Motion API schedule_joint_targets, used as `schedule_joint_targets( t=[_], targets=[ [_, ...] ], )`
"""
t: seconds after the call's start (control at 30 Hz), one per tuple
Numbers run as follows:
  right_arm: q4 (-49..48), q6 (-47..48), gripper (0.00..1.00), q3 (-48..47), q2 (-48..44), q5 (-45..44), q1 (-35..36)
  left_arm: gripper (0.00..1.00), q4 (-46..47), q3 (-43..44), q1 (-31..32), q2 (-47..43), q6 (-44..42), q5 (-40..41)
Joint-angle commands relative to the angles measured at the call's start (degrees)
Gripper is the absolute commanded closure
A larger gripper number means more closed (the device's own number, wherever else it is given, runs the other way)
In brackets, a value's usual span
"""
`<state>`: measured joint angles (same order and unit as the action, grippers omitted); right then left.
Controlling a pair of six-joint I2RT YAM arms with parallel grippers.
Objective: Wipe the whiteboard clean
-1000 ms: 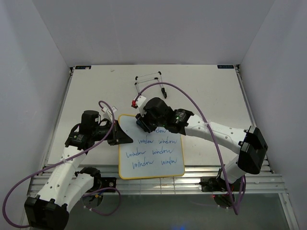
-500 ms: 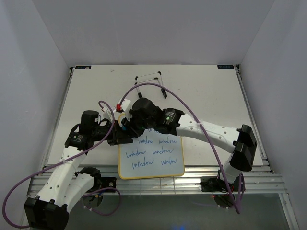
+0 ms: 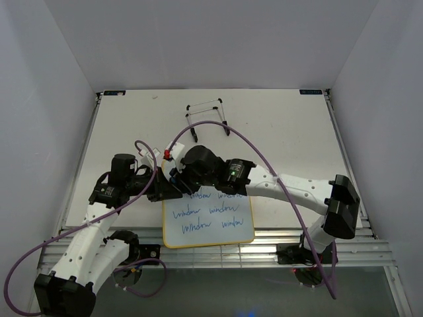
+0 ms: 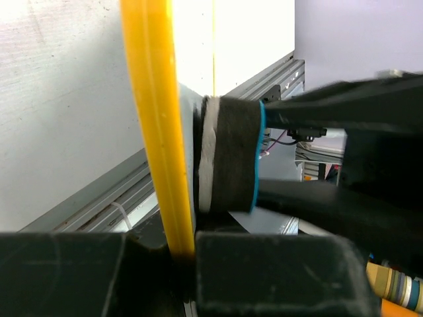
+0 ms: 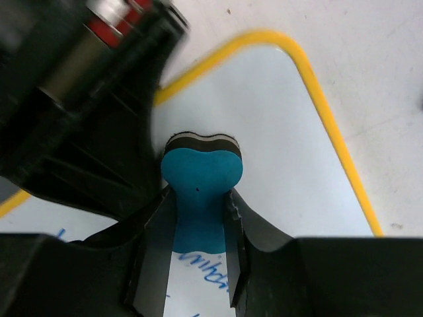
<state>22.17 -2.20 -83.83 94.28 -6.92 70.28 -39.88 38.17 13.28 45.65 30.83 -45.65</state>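
The whiteboard (image 3: 218, 221) is held tilted up off the table, white with a yellow frame and rows of blue handwriting. My left gripper (image 3: 166, 191) is shut on its left frame edge (image 4: 155, 132), near the far left corner. My right gripper (image 3: 180, 179) is shut on a blue eraser (image 5: 200, 191), squeezing it at the waist, and presses its felt face on the board's far left corner (image 5: 284, 46). The eraser also shows in the left wrist view (image 4: 231, 155), right beside the frame. Blue writing (image 5: 208, 274) shows just below the eraser.
A thin black-and-white wire easel stand (image 3: 206, 115) lies on the table beyond the board. The table's metal front rail (image 3: 218, 254) runs just below the board. White walls enclose the left, right and back.
My right gripper has slid left with the eraser across the board's top row, from the upper middle to the far left corner beside my left gripper. The left gripper has stayed put.
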Motion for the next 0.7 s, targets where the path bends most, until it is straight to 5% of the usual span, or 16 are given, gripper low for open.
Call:
schedule_joint_targets(
  t=[0.0, 0.33, 0.67],
  targets=[
    [-0.28, -4.47, 0.72, 12.06, 0.39, 2.33, -4.52, 1.00, 4.90, 0.94, 1.05, -1.53, -8.33, 4.60],
    [-2.14, -11.51, 0.73, 27.23, -1.30, 12.09, -23.07, 1.00, 4.98, 0.85, 1.05, -1.88, -8.24, 4.69],
    [-2.22, -15.11, 0.73, 12.75, -0.85, 27.21, -14.13, 1.00, 4.98, 1.03, 1.05, 0.31, -6.84, 7.41]
  ],
)
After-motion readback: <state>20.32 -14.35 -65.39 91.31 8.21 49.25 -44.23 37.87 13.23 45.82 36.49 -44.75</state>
